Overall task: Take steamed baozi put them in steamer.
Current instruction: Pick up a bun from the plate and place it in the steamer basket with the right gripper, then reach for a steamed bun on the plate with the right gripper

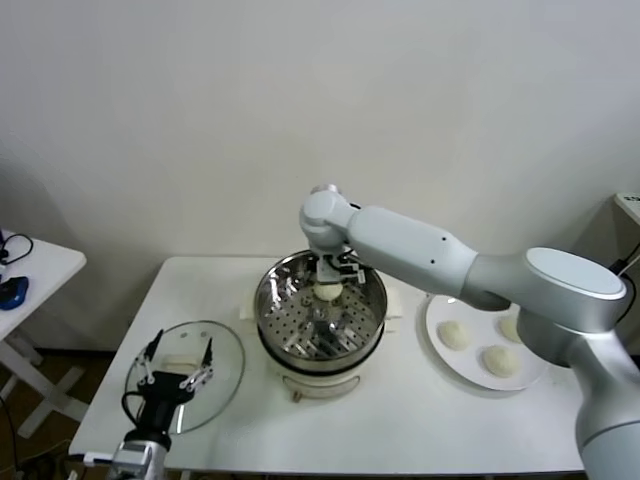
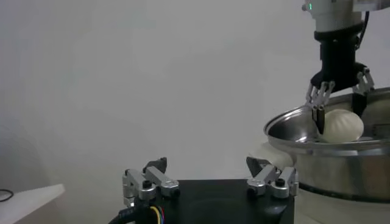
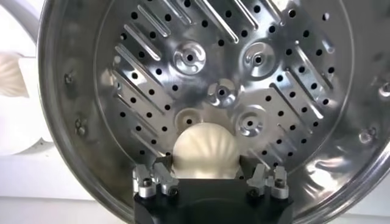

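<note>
One steamed baozi [image 1: 328, 292] lies inside the steamer [image 1: 372, 320], on its perforated tray [image 3: 244, 79] near the far rim, between the open fingers of the right tool [image 1: 333, 276]. Three more baozi [image 1: 455, 335] lie on the white plate [image 1: 434, 345] just to the right of the steamer on the white bench [image 1: 420, 420]. The left tool [image 1: 178, 368] hovers with its fingers spread and empty over the glass lid [image 1: 225, 350], which lies flat on the bench to the steamer's left.
</note>
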### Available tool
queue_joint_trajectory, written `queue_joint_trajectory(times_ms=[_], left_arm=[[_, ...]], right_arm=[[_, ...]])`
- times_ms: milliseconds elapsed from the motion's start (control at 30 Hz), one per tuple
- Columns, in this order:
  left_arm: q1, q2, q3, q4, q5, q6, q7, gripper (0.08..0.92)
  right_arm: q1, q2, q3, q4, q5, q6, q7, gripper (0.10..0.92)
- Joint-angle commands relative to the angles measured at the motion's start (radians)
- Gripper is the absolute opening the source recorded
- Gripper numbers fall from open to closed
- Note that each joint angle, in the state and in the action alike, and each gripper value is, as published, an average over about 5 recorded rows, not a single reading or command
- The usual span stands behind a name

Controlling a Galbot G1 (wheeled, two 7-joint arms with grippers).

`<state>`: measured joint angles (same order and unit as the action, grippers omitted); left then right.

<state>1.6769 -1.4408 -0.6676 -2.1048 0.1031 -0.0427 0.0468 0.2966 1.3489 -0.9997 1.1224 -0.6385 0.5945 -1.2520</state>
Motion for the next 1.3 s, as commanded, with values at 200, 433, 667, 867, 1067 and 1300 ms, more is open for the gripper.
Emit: queue_joint_trajectory(times_ms=[200,433,667,867,1067,1300], left_arm=[[0.001,0.000,-0.001,0.000,0.000,-0.001,0.000,0.823],[0.000,0.005,-0.006,-0.003,-0.005,0.001,-0.001,0.823],[-0.001,0.006,-0.005,0.000,-0.008,0.002,-0.001,0.823],[-0.004,0.010,-0.003,-0.007,-0.017,0.003,-0.001,0.823],[0.004,0.011,0.001,-0.014,-0.018,-0.002,-0.002,0.823],[0.018,0.006,0.000,-0.024,-0.018,-0.008,-0.003,0.823]], right_arm=[[0.002,0.001,0.005,0.006,-0.006,0.009,-0.007,0.823],[0.087,-0.041,-0.003,0.065,0.132,0.017,-0.060,0.823],[0.296,-0.189,-0.116,0.139,0.494,-0.131,-0.100,0.823],[0.465,-0.377,-0.307,0.125,0.896,-0.429,-0.098,0.823],[0.441,-0.526,-0.339,0.093,1.038,-0.583,-0.086,0.823],[0.299,-0.645,-0.315,0.084,0.993,-0.649,-0.012,0.823]])
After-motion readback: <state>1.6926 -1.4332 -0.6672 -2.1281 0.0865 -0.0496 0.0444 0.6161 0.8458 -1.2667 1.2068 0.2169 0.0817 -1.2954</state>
